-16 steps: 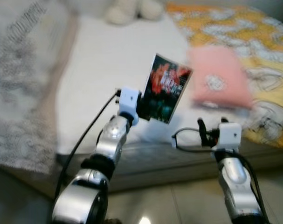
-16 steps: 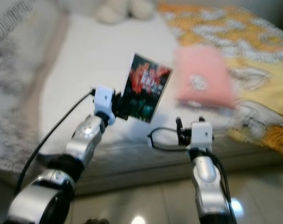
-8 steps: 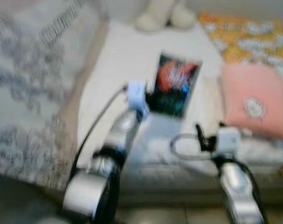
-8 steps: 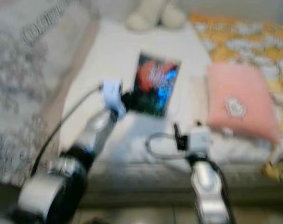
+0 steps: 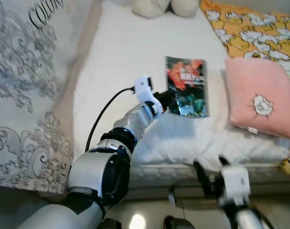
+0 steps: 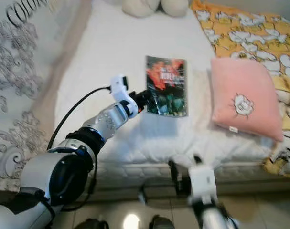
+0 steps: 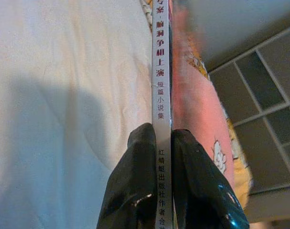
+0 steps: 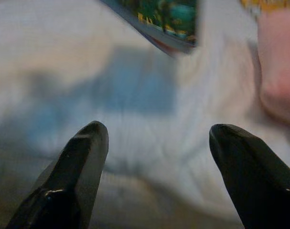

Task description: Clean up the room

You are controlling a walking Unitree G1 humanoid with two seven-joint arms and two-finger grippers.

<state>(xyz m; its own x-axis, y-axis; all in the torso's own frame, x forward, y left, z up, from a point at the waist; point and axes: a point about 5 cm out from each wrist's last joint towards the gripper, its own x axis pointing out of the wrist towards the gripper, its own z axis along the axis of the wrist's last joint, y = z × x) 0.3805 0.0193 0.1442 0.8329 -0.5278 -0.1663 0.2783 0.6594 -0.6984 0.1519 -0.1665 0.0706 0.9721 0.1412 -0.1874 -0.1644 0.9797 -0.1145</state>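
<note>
A paperback book (image 5: 186,87) with a dark red and green cover hangs just above the white bed (image 5: 125,57), next to a pink pillow (image 5: 258,95). My left gripper (image 5: 165,100) is shut on the book's near edge; in the left wrist view both black fingers (image 7: 135,191) pinch the grey spine (image 7: 161,86) with red lettering. My right gripper (image 8: 154,157) is open, low by the mattress front edge, with nothing between its fingers. The right arm (image 5: 230,186) looks blurred.
A patterned grey and white cover (image 5: 25,86) hangs over the bed's left side. A yellow floral quilt (image 5: 254,28) lies at the back right, and a cream plush toy (image 5: 159,5) sits at the head. Tiled floor (image 5: 149,217) runs along the bed's front.
The camera has swung and tilted down, so the whole bed shifted. My left arm has stretched out over the mattress with the book, now lower and flatter. The right arm has dropped lower.
</note>
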